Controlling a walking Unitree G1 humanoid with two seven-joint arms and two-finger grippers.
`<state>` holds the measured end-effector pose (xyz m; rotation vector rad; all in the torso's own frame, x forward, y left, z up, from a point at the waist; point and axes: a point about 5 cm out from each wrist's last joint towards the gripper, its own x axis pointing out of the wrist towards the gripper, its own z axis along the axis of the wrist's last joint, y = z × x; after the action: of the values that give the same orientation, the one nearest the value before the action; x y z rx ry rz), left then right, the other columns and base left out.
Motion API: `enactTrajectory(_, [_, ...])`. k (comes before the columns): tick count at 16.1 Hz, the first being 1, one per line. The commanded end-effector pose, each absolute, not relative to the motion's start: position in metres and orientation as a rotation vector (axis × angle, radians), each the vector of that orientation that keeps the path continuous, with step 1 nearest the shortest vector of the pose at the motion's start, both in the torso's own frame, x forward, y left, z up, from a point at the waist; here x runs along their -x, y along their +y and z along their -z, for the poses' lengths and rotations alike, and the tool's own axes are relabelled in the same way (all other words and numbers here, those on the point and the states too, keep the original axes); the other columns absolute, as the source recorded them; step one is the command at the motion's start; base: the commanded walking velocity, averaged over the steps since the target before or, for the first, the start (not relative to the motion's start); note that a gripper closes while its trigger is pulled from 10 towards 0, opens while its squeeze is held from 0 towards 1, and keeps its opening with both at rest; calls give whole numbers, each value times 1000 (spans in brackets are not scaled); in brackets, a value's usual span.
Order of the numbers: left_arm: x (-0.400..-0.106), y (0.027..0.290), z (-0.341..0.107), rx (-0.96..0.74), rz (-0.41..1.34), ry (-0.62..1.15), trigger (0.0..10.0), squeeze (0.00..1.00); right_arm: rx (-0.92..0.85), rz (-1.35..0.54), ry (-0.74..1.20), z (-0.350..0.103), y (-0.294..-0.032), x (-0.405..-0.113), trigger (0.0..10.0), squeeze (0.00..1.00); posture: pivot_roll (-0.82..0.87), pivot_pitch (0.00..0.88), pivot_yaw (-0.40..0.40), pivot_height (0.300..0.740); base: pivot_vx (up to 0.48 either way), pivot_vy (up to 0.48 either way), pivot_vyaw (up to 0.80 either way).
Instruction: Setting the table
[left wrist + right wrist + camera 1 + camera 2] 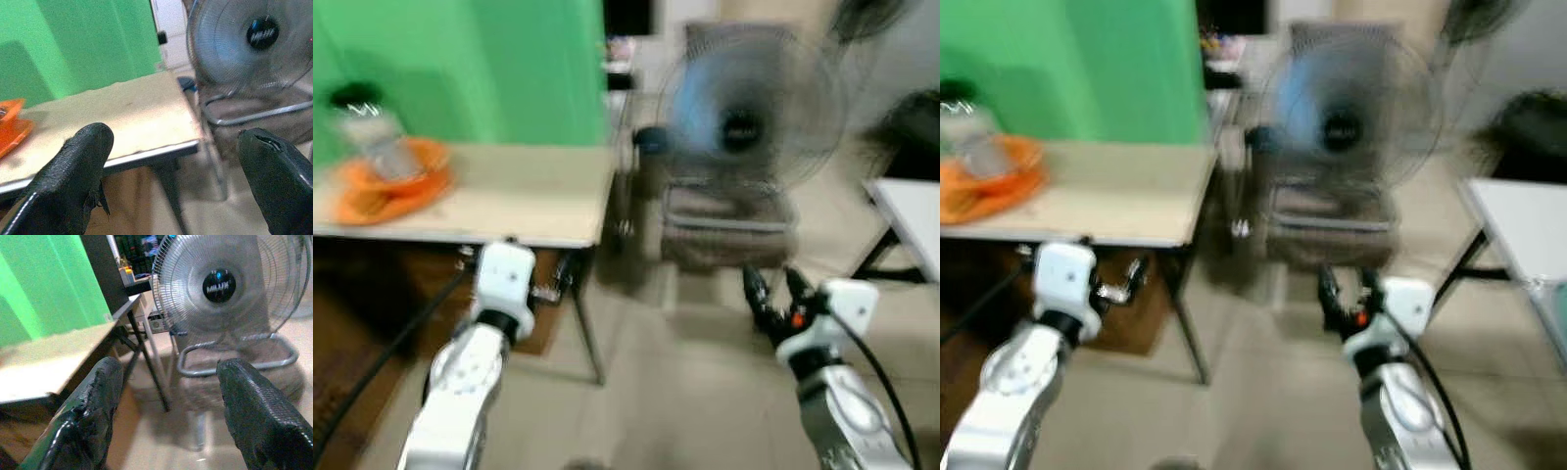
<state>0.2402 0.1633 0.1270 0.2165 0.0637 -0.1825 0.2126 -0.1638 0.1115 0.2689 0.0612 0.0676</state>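
The picture is blurred. A beige table (pixel 529 196) stands at the left before a green screen. On its left end lie orange plates (pixel 386 191) with a clear jar with a dark lid (pixel 374 137) behind them. My left gripper (pixel 175 134) is open and empty, held low in front of the table's near edge, with its white wrist (pixel 504 279) just below that edge. My right gripper (pixel 773 289) is open and empty too, raised over the floor and pointing at the fan. An orange plate edge (pixel 10 122) also appears in the left wrist view.
A large floor fan (pixel 744 108) stands straight ahead, to the right of the table's corner leg (pixel 587 333). A white table (pixel 911 211) juts in at the right. Tiled floor lies between them. A black cable (pixel 382 357) trails from my left arm.
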Motion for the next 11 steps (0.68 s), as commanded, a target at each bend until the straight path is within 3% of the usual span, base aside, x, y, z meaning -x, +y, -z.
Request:
enactTrajectory(1, [-244,166,-133,-226,176,45,10000,0,-296,-56,64,-113,-163,-214,10000,0,54,0,27,740,0,345,0])
enactTrajectory(7, [-246,166,-133,-219,175,48,10000,0,-280,-99,76,-115,-158,-218,10000,0,55,0,28,740,0,329,0])
enactTrajectory(11, [-245,167,-135,-176,153,51,10000,0,-248,-171,78,-118,-151,-219,10000,0,72,0,12,740,0,0,0])
